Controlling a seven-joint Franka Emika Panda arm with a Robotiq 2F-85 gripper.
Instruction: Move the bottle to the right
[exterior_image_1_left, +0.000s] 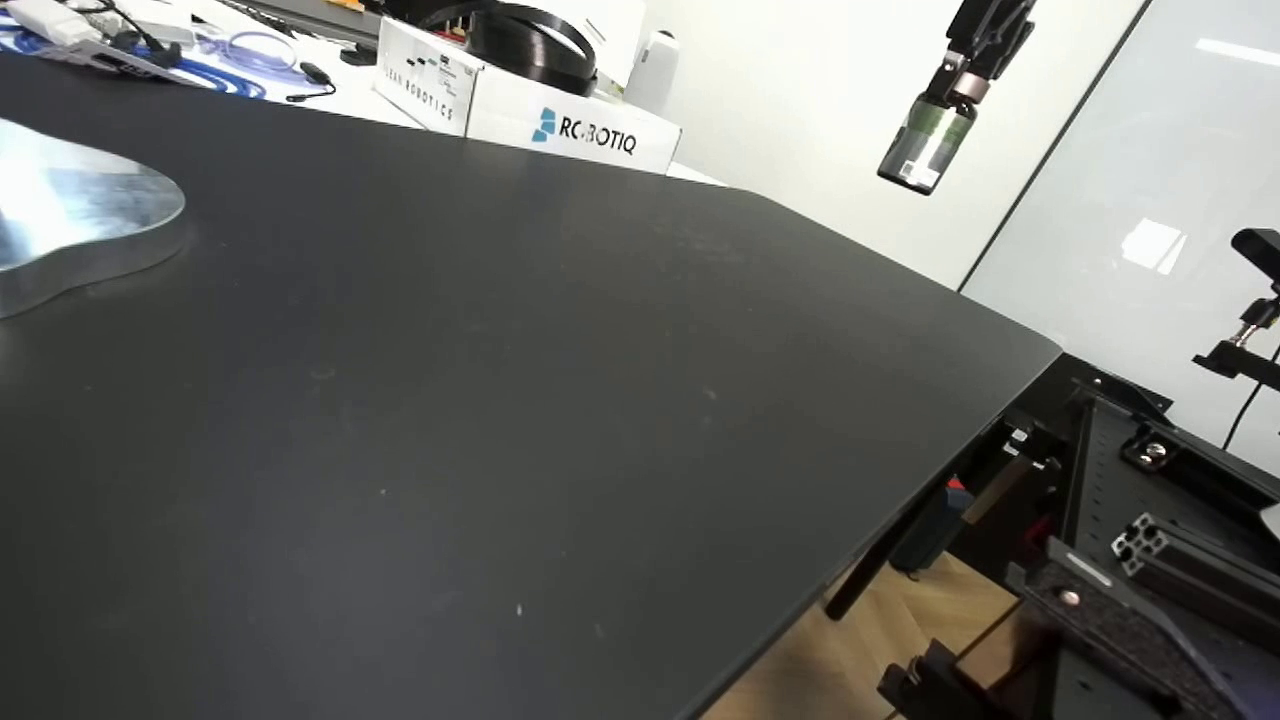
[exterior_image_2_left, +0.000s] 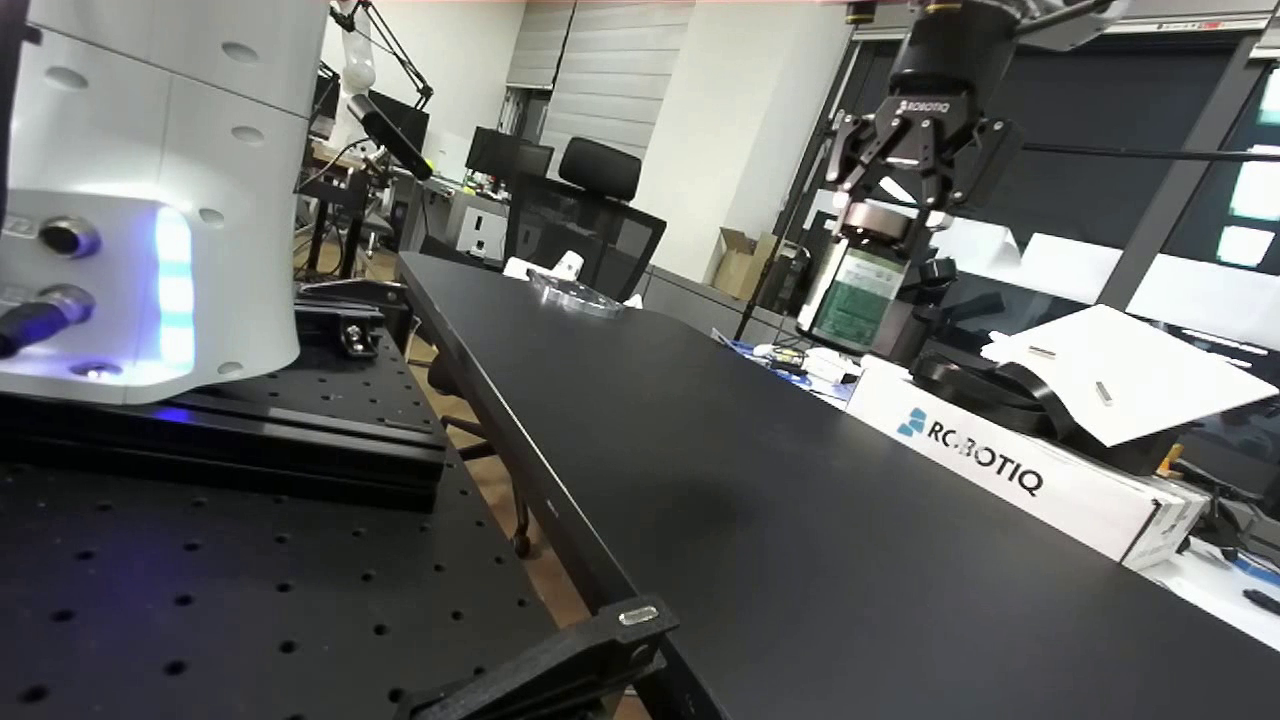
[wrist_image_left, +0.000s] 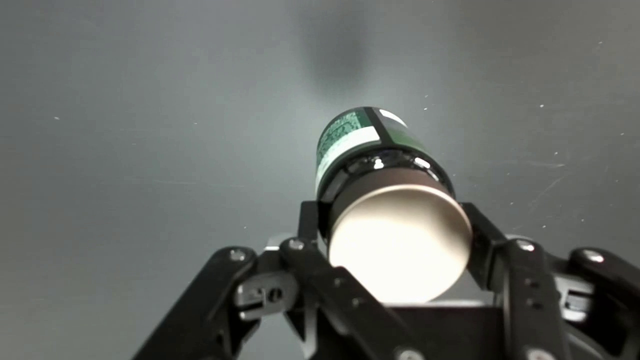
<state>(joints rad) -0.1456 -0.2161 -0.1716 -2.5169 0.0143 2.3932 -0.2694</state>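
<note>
The bottle is short and dark, with a green and white label and a shiny metallic cap. It hangs in the air above the black tabletop (exterior_image_1_left: 520, 380) in both exterior views, the bottle (exterior_image_1_left: 926, 145) tilted there, and also the bottle (exterior_image_2_left: 858, 295). My gripper (exterior_image_2_left: 885, 205) is shut on the bottle near its cap, with a finger on each side. In the wrist view the bottle (wrist_image_left: 400, 245) shows cap first between the fingers of the gripper (wrist_image_left: 392, 217), its base pointing away. A soft shadow lies on the tabletop (wrist_image_left: 150, 150) beyond it.
A white Robotiq box (exterior_image_1_left: 575, 130) with black rolls on it stands behind the table's edge, also in an exterior view (exterior_image_2_left: 960, 450). A clear wavy-edged plate (exterior_image_1_left: 90, 200) lies on the tabletop. The white robot base (exterior_image_2_left: 150, 200) stands on a black perforated platform (exterior_image_2_left: 250, 600) beside the table.
</note>
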